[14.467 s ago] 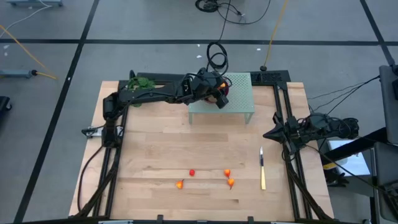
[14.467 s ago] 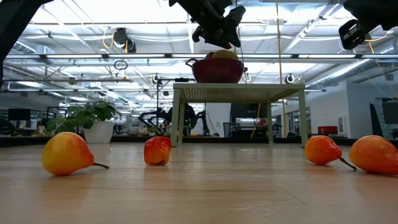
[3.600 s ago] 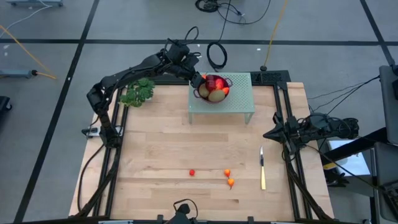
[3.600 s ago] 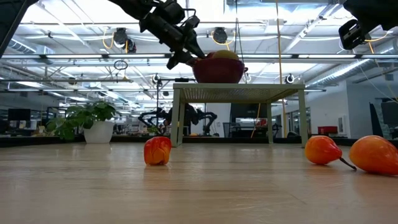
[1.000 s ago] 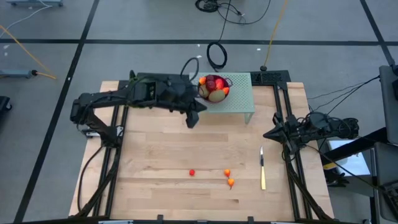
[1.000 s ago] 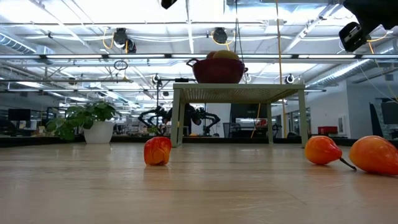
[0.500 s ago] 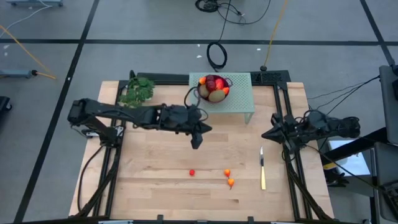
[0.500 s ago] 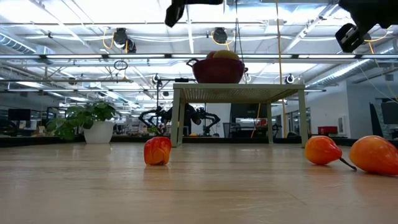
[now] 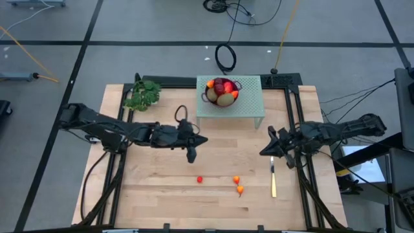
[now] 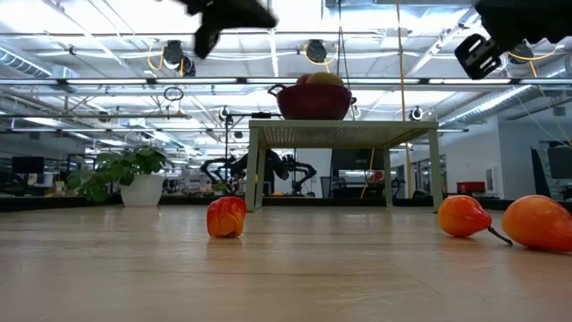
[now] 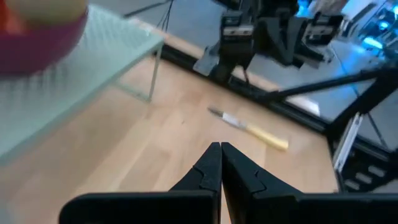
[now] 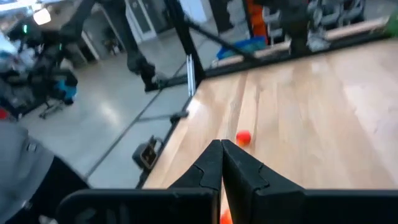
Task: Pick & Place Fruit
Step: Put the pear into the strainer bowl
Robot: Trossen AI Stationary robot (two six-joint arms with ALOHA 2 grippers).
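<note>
My left gripper (image 9: 191, 155), fingers together and empty, is swinging down-left toward frame centre; my right gripper (image 9: 264, 150), also closed, is reaching left above the knife (image 9: 273, 176).

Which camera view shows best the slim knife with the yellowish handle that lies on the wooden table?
The left wrist view: the slim knife with the yellowish handle lies there unblocked, with its blade and handle easy to tell apart. The high view shows the knife whole but tiny, near the right hand. The low view and the right wrist view do not show it.
</note>
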